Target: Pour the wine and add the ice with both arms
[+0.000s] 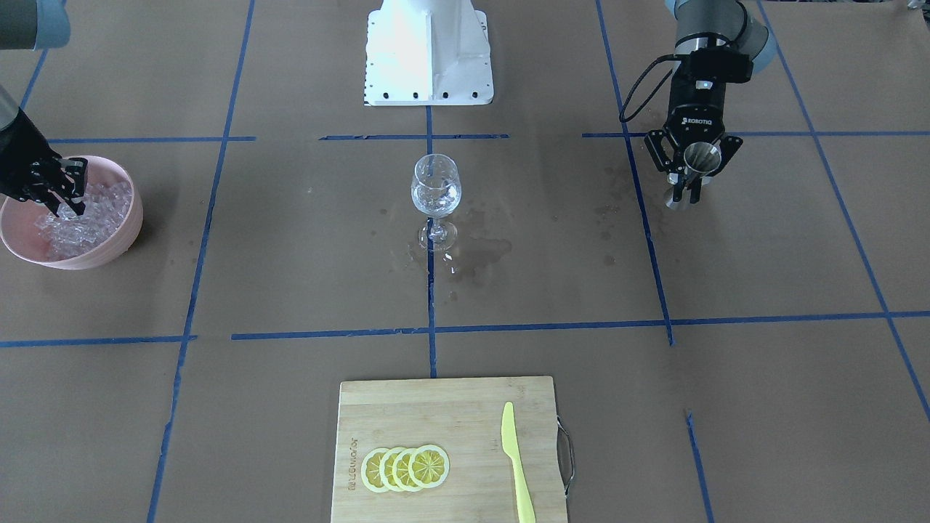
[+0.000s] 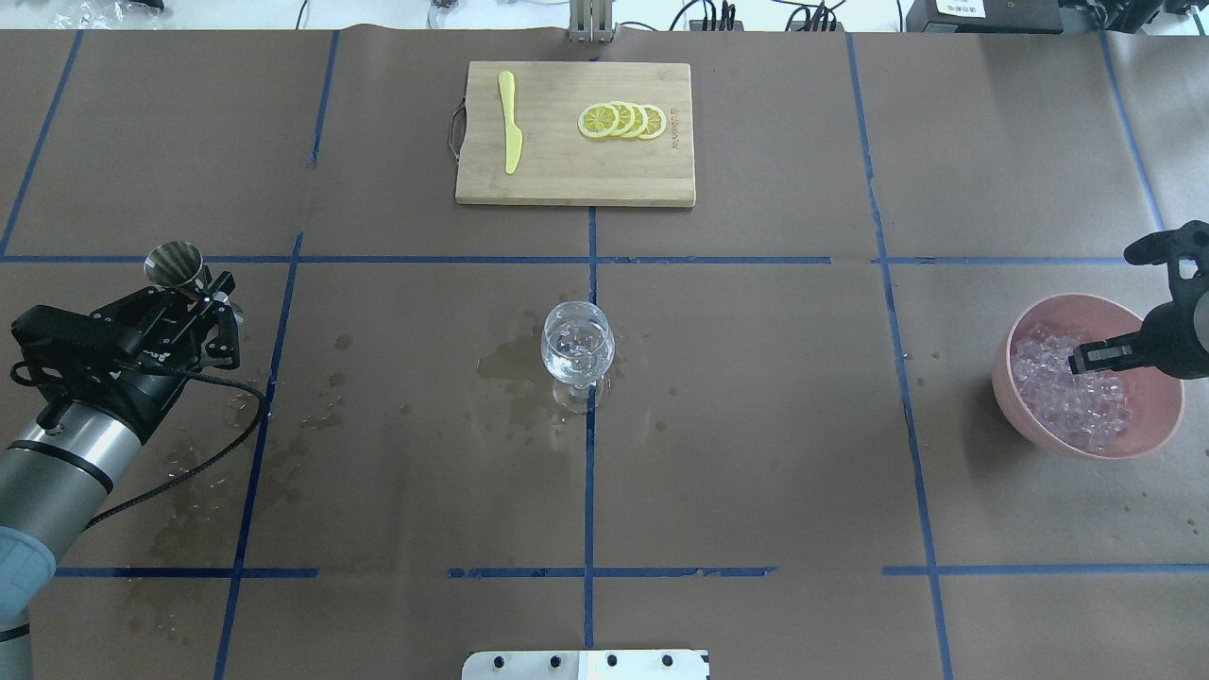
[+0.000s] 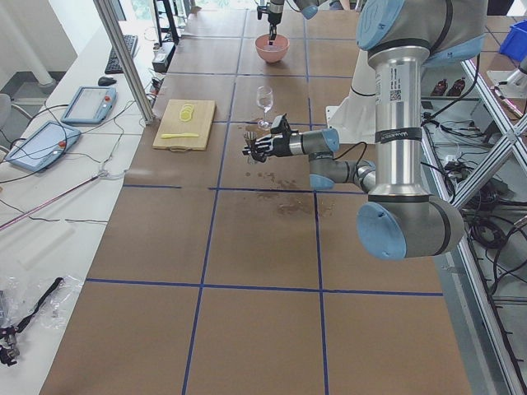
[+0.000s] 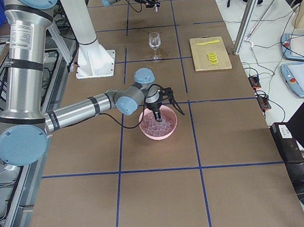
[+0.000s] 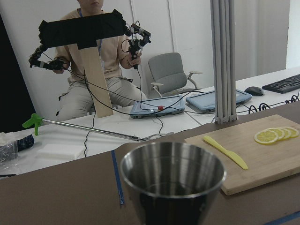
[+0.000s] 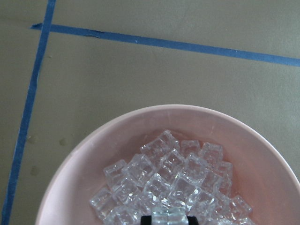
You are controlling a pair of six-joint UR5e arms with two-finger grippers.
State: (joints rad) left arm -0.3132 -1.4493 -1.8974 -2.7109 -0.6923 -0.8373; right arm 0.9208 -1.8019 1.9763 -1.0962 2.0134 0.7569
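Note:
A clear wine glass (image 1: pixel 436 190) (image 2: pixel 577 346) stands at the table's centre; clear, glinting contents show in its bowl, and I cannot tell wine from ice there. My left gripper (image 1: pixel 688 192) (image 2: pixel 204 289) is shut on a steel measuring cup (image 1: pixel 702 157) (image 5: pixel 172 180), held tilted well to the glass's side; its inside looks empty. My right gripper (image 1: pixel 62 195) (image 2: pixel 1084 360) reaches into a pink bowl (image 1: pixel 120 243) (image 2: pixel 1011 382) heaped with ice (image 6: pixel 166 176). In the right wrist view its fingertips (image 6: pixel 146 219) close on one cube.
Wet stains (image 1: pixel 483 250) darken the paper around the glass and near my left arm. A bamboo cutting board (image 1: pixel 450 407) with lemon slices (image 1: pixel 405 468) and a yellow knife (image 1: pixel 517 465) lies opposite the robot's white base (image 1: pixel 429 51). A seated person (image 5: pixel 93 70) shows beyond the table.

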